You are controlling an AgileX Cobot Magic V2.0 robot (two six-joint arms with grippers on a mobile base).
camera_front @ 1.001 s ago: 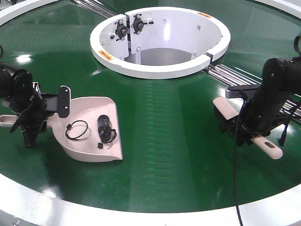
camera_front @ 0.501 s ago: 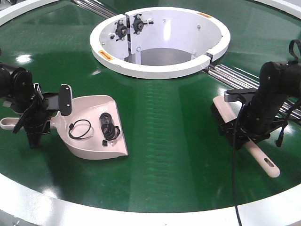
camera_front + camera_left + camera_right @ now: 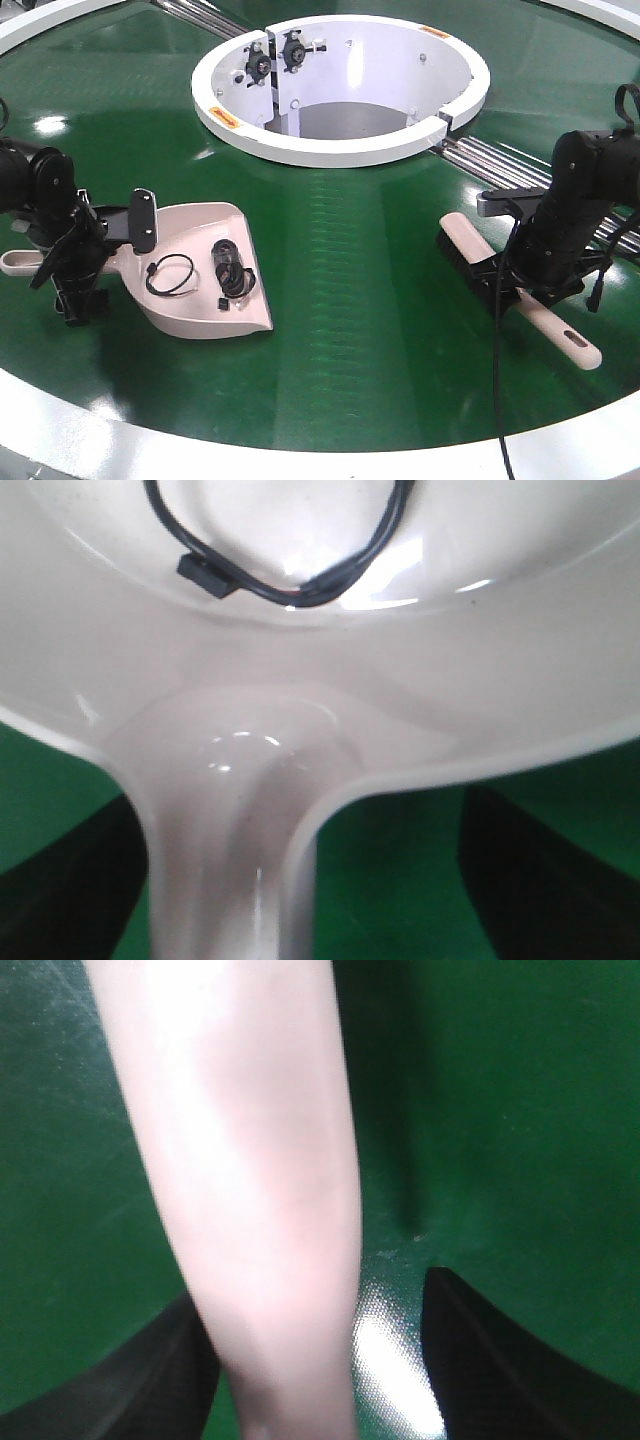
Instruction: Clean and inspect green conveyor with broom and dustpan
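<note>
Exterior front-facing view is filled edge to edge by the large glossy dark-green ring-shaped conveyor belt (image 3: 350,300), its surface throwing back pale patches of overhead light. A broad white outer rim (image 3: 100,435) curves along the near edge, and a white circular hub (image 3: 340,150) with an open centre sits toward the far side. Bare steel rollers (image 3: 500,160) run out from the hub toward the right. The beige-pink plastic dustpan (image 3: 200,300) lies flat on the belt at the left, wide mouth toward the middle of the belt and long straight handle pointing left. It holds a thin looped black cable (image 3: 170,275) and a bundled black cord (image 3: 230,268). The slim beige plastic broom (image 3: 565,338) lies on the belt at the right, well apart from the pan. Its short black bristles point toward the middle of the belt and its tapering handle with a slotted hole points toward the near rim. The left claw (image 3: 300,820) straddles the pan's handle where it meets the scoop. Its jaws are parted, one dark finger (image 3: 70,880) against the handle and green belt showing between the handle and the other finger. The right claw (image 3: 310,1290) straddles the broom's handle in the same way, jaws apart, one finger (image 3: 130,1380) against the beige plastic and a strip of belt between the handle and the other.
</note>
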